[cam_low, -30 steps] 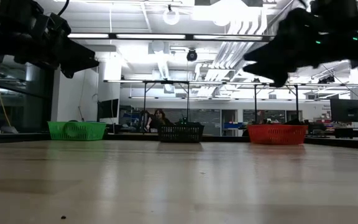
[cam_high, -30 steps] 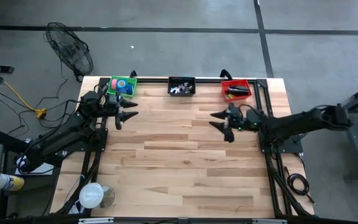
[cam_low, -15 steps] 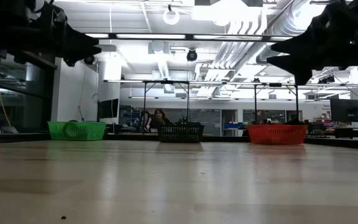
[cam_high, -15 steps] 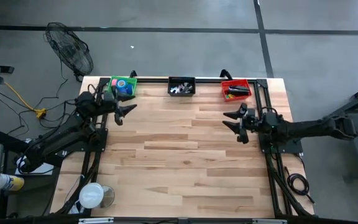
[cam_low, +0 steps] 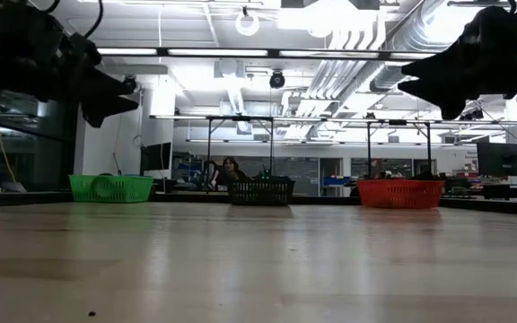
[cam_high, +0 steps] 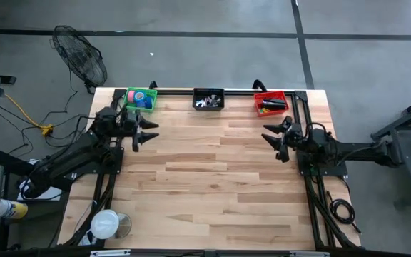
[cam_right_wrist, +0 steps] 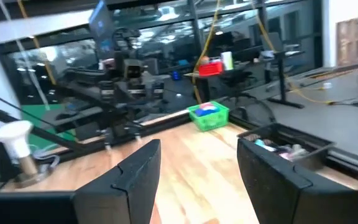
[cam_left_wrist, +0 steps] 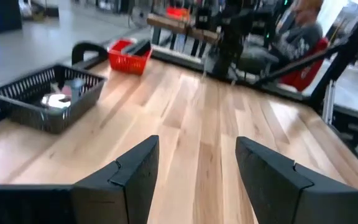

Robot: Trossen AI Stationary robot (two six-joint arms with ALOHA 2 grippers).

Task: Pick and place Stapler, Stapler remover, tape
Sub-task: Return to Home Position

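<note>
Three small baskets stand along the table's far edge. The green basket (cam_high: 140, 98) holds the coloured tape rolls (cam_high: 142, 98). The black basket (cam_high: 207, 99) holds pale metal pieces (cam_left_wrist: 53, 99). The red basket (cam_high: 270, 102) holds a dark stapler (cam_high: 270, 104). My left gripper (cam_high: 148, 133) hovers open above the table's left side, just near of the green basket. My right gripper (cam_high: 275, 138) hovers open at the table's right side, near of the red basket. Both are empty.
The wooden tabletop (cam_high: 205, 185) lies bare between the arms. A clear cup with a white lid (cam_high: 107, 224) stands at the near left corner. A fan (cam_high: 80, 57) sits on the floor beyond the far left corner. People sit far behind the table (cam_low: 227, 169).
My right gripper has drawn back toward the table's right edge, about forty pixels in the high view, staying open. My left gripper has shifted only slightly near the green basket, tipping a little downward. Nothing in the baskets has moved.
</note>
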